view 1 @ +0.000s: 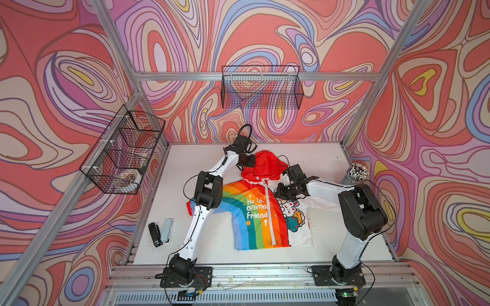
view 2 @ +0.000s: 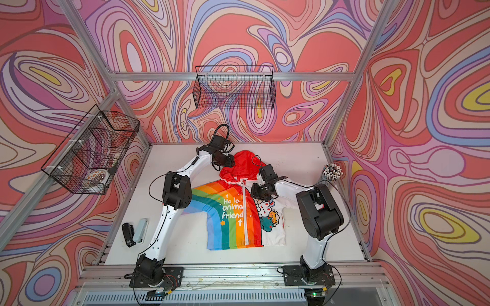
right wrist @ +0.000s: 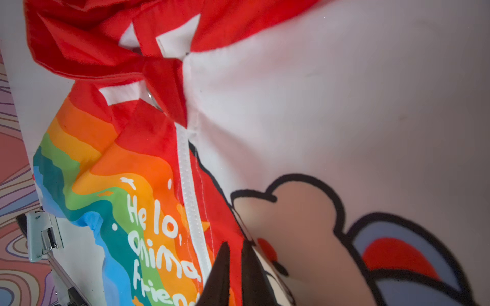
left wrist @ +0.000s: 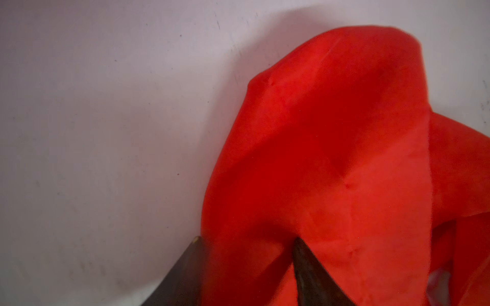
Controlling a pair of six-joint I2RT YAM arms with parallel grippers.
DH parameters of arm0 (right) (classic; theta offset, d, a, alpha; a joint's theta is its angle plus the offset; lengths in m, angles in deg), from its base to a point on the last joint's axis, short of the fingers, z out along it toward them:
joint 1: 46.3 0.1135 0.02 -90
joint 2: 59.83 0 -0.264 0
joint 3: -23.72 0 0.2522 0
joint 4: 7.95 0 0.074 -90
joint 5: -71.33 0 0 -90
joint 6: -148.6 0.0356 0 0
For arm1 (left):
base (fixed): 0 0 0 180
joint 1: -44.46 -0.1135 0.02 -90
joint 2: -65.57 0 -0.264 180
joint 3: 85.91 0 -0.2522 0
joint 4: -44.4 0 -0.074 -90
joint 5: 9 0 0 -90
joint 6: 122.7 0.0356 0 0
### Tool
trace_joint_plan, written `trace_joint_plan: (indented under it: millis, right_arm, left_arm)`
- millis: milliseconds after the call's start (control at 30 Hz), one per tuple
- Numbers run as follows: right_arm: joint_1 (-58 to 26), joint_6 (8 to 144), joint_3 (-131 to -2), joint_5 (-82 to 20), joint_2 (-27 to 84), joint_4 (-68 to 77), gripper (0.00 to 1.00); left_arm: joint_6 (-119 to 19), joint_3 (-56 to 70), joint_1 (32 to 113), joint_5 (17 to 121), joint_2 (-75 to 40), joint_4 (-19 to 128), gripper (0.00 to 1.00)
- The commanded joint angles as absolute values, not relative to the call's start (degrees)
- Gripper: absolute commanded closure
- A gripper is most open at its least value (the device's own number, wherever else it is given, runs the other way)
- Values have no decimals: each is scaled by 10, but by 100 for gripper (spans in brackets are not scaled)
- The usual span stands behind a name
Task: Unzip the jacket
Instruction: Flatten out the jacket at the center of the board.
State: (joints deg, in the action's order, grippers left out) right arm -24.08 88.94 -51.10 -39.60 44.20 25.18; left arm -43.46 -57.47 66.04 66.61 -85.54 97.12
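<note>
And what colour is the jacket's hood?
Red, plain all over; the left wrist view shows the hood best.

Wrist views: my left tool [left wrist: 246,238] and right tool [right wrist: 235,242] are cut off by the frame edge, only their tips shown. Both top views: the fingertips are hidden beneath my wrists. My right arm [view 1: 326,189] covers one sleeve of the jacket [view 1: 254,220]. Contents of the wire basket [view 1: 127,177] are too small to identify.

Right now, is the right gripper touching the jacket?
Touching. Right wrist view: right gripper is closing on a red strip of the jacket beside the white zipper.
</note>
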Motion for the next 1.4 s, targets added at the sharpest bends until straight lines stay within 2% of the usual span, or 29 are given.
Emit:
trace_joint_plan:
  millis: [0, 133, 233, 533, 967, 1067, 1133, 1167, 1267, 1367]
  right_arm:
    - [-236, 897, -510, -366, 451, 274, 89]
    - [-235, 901, -499, -358, 446, 285, 91]
    - [-234, 901, -489, -357, 440, 294, 92]
    - [-226, 892, -434, -355, 420, 321, 98]
    - [-224, 886, -392, -362, 387, 329, 100]
    - [-224, 882, -395, -351, 380, 336, 100]
    - [-224, 880, -395, -341, 379, 339, 100]
    - [-225, 881, -394, -339, 380, 339, 100]
    - [-224, 888, -392, -344, 386, 327, 100]
    - [-225, 891, -393, -350, 391, 320, 100]
  left_arm:
    - [-438, -590, 653, 654, -874, 985, 59]
    - [-447, -590, 649, 647, -876, 980, 77]
    - [-461, -590, 646, 638, -879, 973, 86]
    - [-532, -587, 636, 631, -884, 942, 100]
    - [-622, -587, 617, 593, -900, 898, 99]
    - [-617, -587, 609, 588, -897, 899, 83]
    - [-610, -587, 601, 585, -895, 910, 68]
    - [-608, -587, 598, 582, -895, 915, 64]
    - [-595, -586, 590, 575, -891, 936, 60]
    - [-577, -573, 587, 575, -881, 946, 62]
